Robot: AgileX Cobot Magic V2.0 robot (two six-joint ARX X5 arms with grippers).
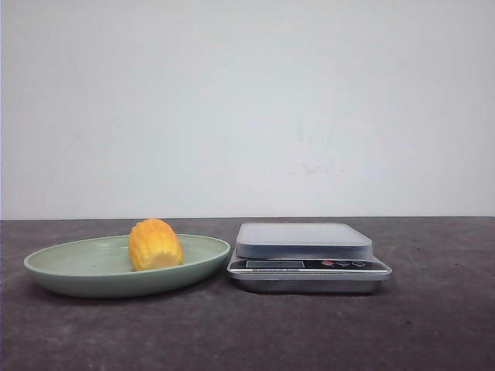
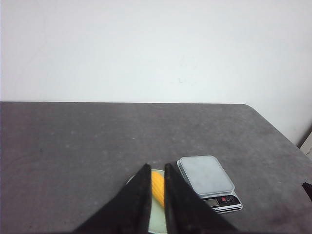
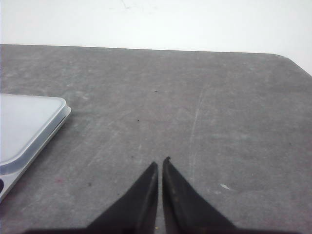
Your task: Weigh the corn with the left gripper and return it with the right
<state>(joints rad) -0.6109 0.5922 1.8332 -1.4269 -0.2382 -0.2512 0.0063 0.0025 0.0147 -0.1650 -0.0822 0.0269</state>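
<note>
A: Corn (image 1: 155, 244) sits on the green plate (image 1: 69, 270), left of the kitchen scale (image 1: 308, 256); left gripper (image 2: 157, 171) hangs above, nearly closed, empty

B: Right gripper (image 3: 160, 165) also pinched shut, idle. Neither needs to clamp across the cob again; it's back on the plate

A: Its long axis leans upright, rounded end up

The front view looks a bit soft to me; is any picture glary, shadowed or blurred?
Front view: even, flat light, slightly soft, with only faint shadows under the plate and scale. Left wrist view: the corn shows between dark, featureless end effector fingers. Right wrist view: the scale's platform looks pale and washed out.
</note>
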